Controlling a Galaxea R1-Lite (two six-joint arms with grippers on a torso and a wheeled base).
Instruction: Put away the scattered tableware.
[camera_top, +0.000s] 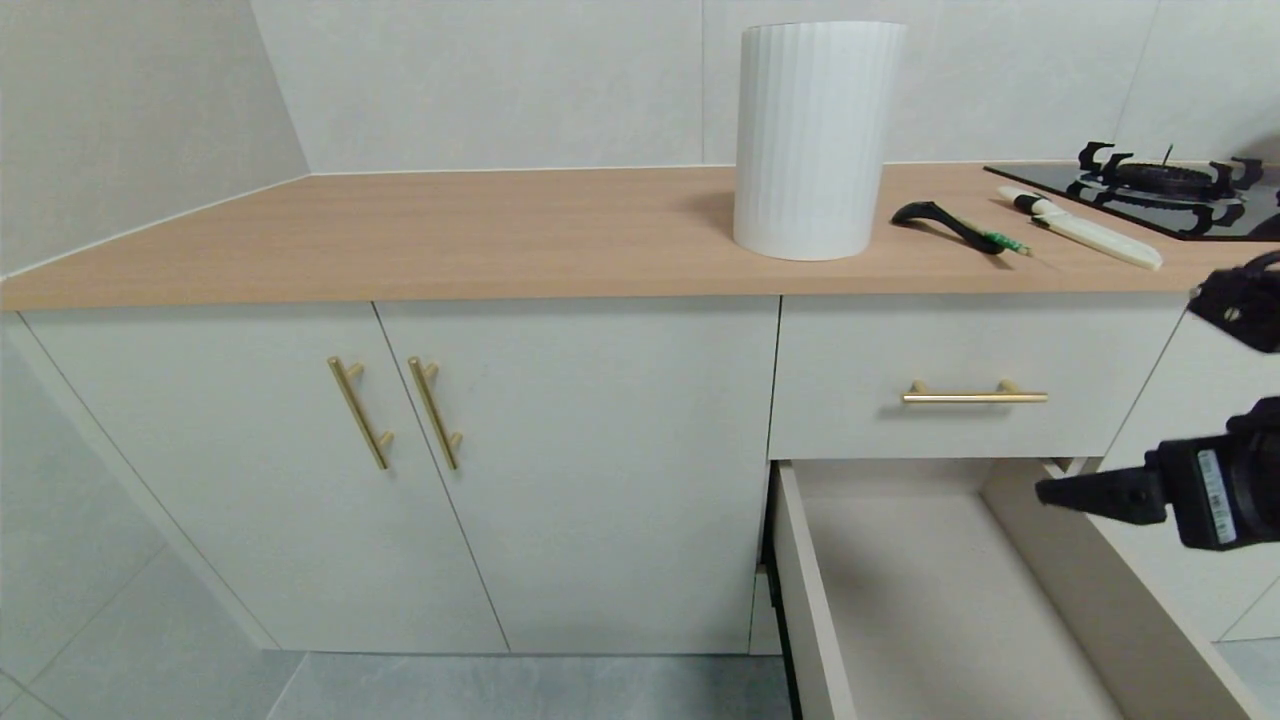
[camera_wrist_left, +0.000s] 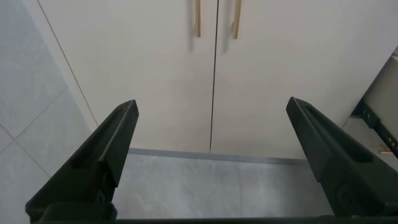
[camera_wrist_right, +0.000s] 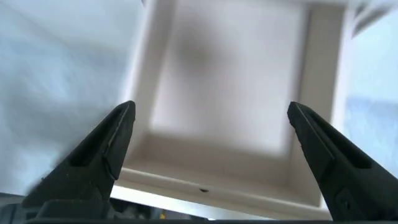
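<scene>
**Utensils out, drawer open**

A white knife (camera_top: 1085, 228) and a black-handled utensil (camera_top: 950, 226) lay near the right end of the worktop (camera_top: 450, 235), between a white ribbed canister (camera_top: 815, 140) and the hob (camera_top: 1150, 185). The right hand (camera_wrist_right: 208, 127), fingers apart, hung over the open lower drawer (camera_top: 805, 590). The left hand (camera_wrist_left: 211, 130), also spread, faced the cupboard doors (camera_wrist_left: 280, 74).

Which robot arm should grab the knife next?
Probably right. The right gripper hangs open beside the pulled-out drawer, on the same side as the knife. The left gripper faces the cupboard doors.
</scene>
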